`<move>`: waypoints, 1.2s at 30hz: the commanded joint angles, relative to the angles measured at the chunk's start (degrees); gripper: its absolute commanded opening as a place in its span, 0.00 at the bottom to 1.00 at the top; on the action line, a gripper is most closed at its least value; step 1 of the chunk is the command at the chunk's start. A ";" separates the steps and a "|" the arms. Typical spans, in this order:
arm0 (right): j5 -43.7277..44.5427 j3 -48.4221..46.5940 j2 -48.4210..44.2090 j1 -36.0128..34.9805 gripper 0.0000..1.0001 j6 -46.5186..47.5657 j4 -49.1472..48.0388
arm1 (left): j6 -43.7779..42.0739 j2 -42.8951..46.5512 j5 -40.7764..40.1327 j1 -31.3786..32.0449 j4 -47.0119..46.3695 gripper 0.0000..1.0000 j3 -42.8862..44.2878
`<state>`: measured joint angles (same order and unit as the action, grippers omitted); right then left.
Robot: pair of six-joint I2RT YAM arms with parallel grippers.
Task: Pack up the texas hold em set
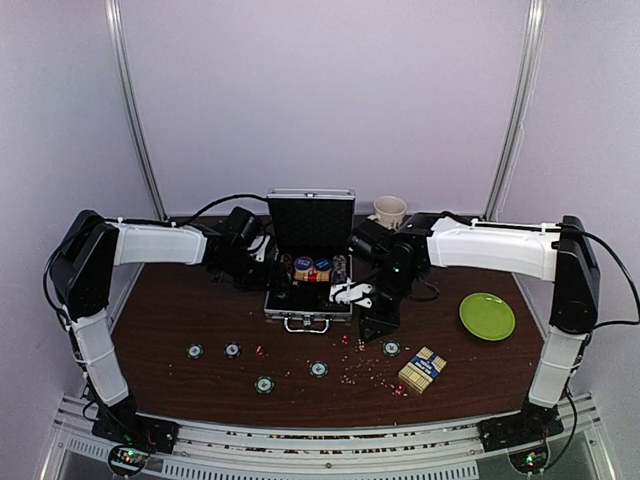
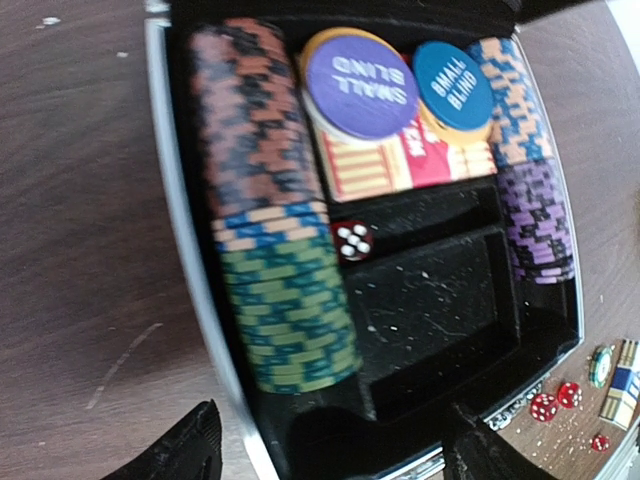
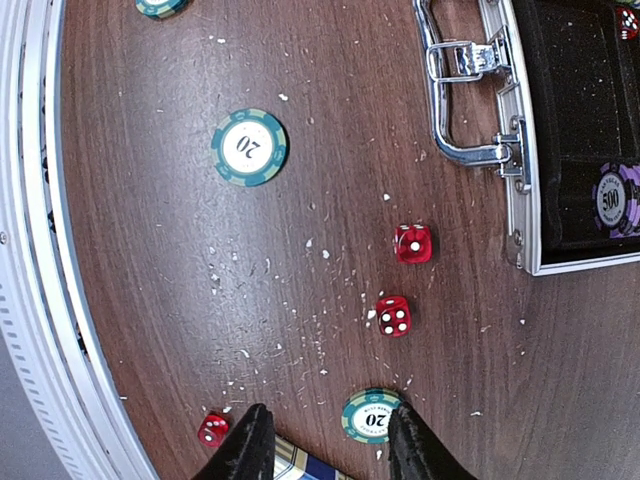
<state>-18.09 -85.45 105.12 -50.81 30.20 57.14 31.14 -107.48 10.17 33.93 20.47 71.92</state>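
The silver case point(image 1: 308, 300) lies open at the table's middle with its lid upright. In the left wrist view its black lining point(image 2: 440, 310) holds rows of coloured chips point(image 2: 285, 310), two blind buttons and a red die point(image 2: 353, 240). My left gripper point(image 2: 330, 425) is open and empty over the case's near edge. My right gripper point(image 3: 325, 425) is open and empty just above the table, in front of the case. A green 20 chip point(image 3: 372, 415) lies by its right finger. Three red dice point(image 3: 393, 315) and the card box point(image 3: 310, 468) lie close by.
Several loose chips point(image 1: 264, 384) lie along the front of the table, and the card box point(image 1: 422, 370) lies at the front right. A green plate point(image 1: 487, 316) sits at the right, and a cream mug point(image 1: 389, 211) stands behind the case. The case handle point(image 3: 455, 100) faces the front.
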 commanded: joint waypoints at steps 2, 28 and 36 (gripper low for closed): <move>-0.72 0.96 -1.62 -0.27 0.40 -0.41 0.22 | -1.03 -2.92 1.81 1.64 -1.29 0.78 1.90; -2.62 -2.27 -0.33 -3.18 0.41 2.03 1.35 | 0.40 6.00 -2.76 7.39 1.91 0.77 -0.81; -0.75 -12.12 9.47 -8.72 0.47 3.03 4.09 | 9.19 27.37 -10.34 6.57 10.21 0.77 -17.07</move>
<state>-20.10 -93.84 110.08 -57.41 32.53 59.09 34.63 -87.88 4.71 41.08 25.71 61.17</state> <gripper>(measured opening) 0.459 0.773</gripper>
